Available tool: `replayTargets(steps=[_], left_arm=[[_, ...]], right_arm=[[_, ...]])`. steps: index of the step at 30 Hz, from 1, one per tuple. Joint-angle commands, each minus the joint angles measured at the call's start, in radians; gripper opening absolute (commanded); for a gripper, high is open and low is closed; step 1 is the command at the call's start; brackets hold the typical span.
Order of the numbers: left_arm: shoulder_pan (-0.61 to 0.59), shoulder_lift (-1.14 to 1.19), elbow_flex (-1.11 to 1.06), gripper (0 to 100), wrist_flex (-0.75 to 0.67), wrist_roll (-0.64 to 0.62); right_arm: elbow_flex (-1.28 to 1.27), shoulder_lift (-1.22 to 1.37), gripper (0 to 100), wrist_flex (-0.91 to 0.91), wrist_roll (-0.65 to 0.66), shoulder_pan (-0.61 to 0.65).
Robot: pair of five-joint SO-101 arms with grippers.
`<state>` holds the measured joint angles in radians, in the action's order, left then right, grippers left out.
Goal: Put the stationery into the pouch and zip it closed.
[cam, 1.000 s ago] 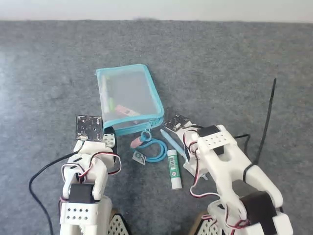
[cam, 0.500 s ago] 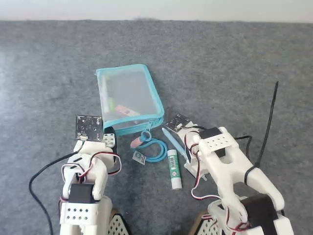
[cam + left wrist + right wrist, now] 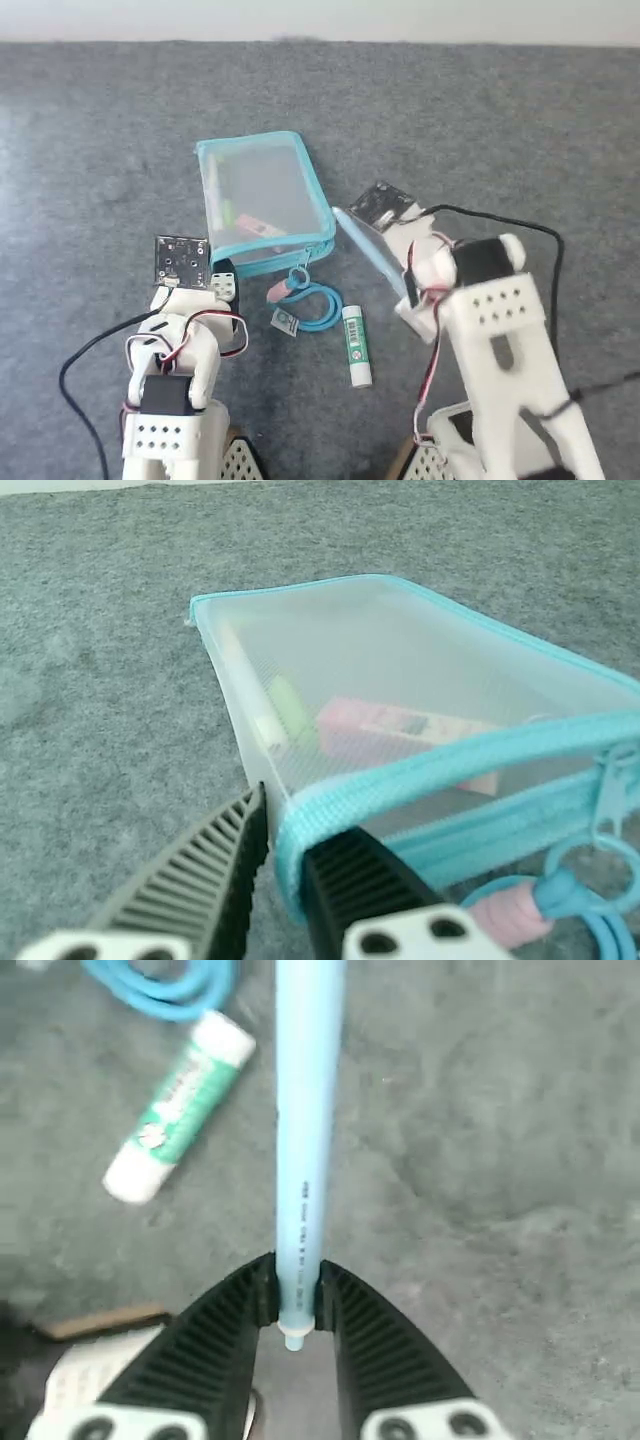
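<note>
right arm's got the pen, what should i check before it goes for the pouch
1. Pen gripped in the right pincer: ok.
2. Left pincer shut on the pouch rim: ok.
3. Pouch mouth open wide enough for the pen: cannot tell.
4. Pen end inside the mouth: not ok, it is outside, beside the pouch.
5. Glue stick out of the pen's way: ok, it lies apart from the pen.

Grey felt tabletop [image 3: 480,120] — on it lie pouch [image 3: 262,195], glue stick [image 3: 356,345], blue cord loop [image 3: 320,305].
</note>
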<state>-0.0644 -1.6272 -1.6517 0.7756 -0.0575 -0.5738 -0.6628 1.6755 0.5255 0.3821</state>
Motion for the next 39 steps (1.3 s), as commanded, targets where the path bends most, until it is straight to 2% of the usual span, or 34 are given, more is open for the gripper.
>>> replayTargets(steps=[1, 7, 14, 27, 32, 39], left_arm=[[0.008, -0.012, 0.008, 1, -0.028, 0.011], [0.008, -0.012, 0.008, 1, -0.026, 0.011], [0.008, -0.012, 0.008, 1, -0.025, 0.011], [0.006, -0.012, 0.007, 1, -0.023, 0.011], [0.006, -0.012, 0.001, 1, -0.028, 0.011], [0.008, -0.012, 0.002, 1, -0.029, 0.011]], right_arm=[[0.066, -0.061, 0.8, 0.102, 0.012, 0.145], [0.063, -0.059, 0.8, 0.105, -0.043, 0.240], [0.084, 0.104, 0.8, 0.105, -0.052, 0.237], [0.459, 0.570, 0.8, 0.114, -0.183, 0.232], [0.497, 0.616, 0.8, 0.116, -0.247, 0.229], [0.574, 0.625, 0.7, 0.116, -0.249, 0.202]])
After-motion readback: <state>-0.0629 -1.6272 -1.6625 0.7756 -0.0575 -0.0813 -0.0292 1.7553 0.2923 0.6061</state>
